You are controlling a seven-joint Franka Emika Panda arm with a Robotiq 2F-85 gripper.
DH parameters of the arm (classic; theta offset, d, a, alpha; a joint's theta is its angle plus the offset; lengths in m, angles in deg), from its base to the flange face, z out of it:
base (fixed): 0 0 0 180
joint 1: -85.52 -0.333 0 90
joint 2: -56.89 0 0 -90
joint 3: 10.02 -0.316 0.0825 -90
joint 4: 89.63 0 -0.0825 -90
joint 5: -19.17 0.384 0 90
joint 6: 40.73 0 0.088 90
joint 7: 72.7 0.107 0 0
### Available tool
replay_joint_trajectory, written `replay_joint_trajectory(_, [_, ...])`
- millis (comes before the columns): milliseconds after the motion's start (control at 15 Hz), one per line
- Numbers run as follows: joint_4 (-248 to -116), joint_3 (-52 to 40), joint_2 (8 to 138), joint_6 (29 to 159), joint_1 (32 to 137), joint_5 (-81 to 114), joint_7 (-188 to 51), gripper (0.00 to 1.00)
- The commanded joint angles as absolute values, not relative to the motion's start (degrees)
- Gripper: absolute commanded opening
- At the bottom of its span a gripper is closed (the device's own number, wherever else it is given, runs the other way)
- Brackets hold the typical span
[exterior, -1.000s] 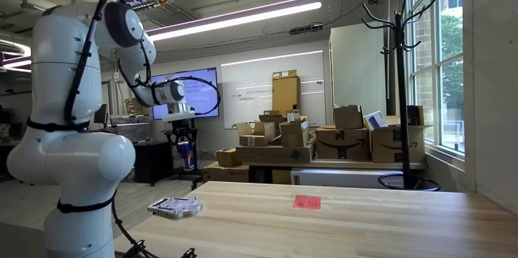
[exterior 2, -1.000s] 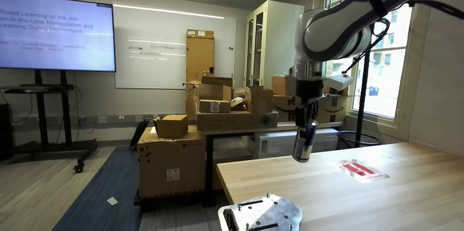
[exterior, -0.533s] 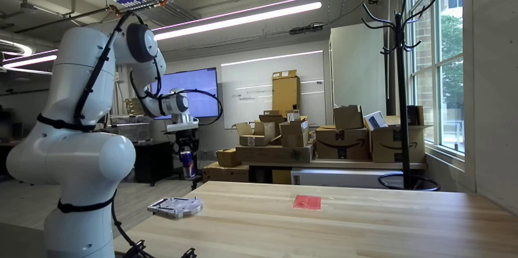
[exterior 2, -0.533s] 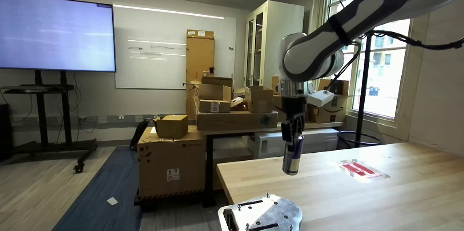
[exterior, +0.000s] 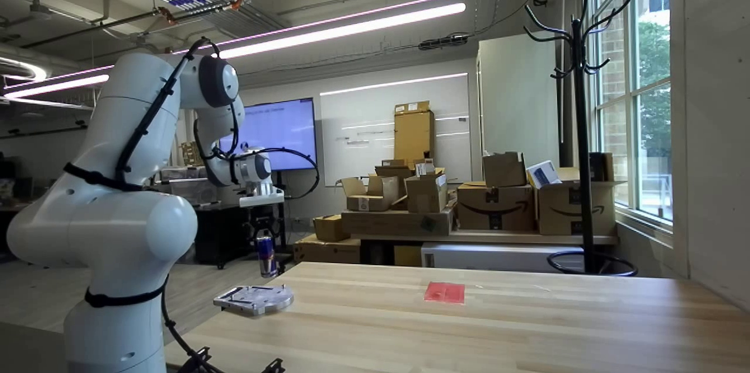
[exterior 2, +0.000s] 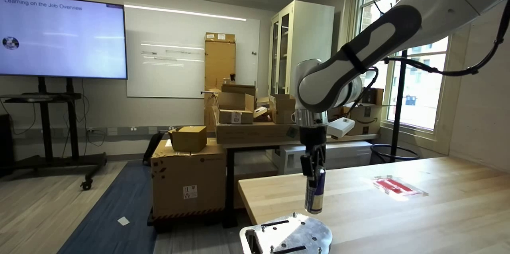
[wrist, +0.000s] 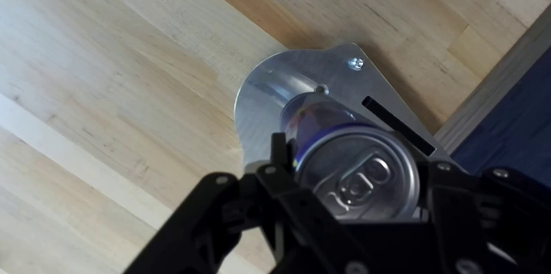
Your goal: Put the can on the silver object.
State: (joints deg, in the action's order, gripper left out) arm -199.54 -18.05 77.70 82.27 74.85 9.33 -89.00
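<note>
The can (exterior: 266,257) is a slim blue-purple cylinder with a silver lid and shows in both exterior views (exterior 2: 314,197). My gripper (exterior 2: 314,169) points down and is shut on the can's upper part, holding it nearly upright. In the wrist view the can (wrist: 357,175) stands between the black fingers (wrist: 351,153), its lid towards the camera. The silver object (exterior: 255,299) is a low metal plate with screws and dark slots, at the table's edge. The can's lower end is a little above the silver object (exterior 2: 287,232); in the wrist view it overlaps the plate (wrist: 264,102).
The wooden table (exterior: 498,332) extends away from the silver object. A flat red-pink piece (exterior: 445,292) lies on it and also shows here (exterior 2: 398,187). The table's edge and blue floor (wrist: 512,127) are close beside the plate. Cardboard boxes (exterior 2: 189,182) stand behind the table.
My gripper has come down with the can in it, and in an exterior view it has also moved to the left. The can is now much closer to the silver object, which has not moved.
</note>
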Motion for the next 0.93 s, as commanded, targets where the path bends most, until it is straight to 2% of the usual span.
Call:
replay_joint_trajectory(0, [-198.08, -19.52, 78.84, 82.08, 74.01, 8.28, -88.94, 0.33])
replay_joint_trajectory(867, [-191.50, -19.73, 88.38, 84.11, 72.64, 7.62, -89.57, 0.33])
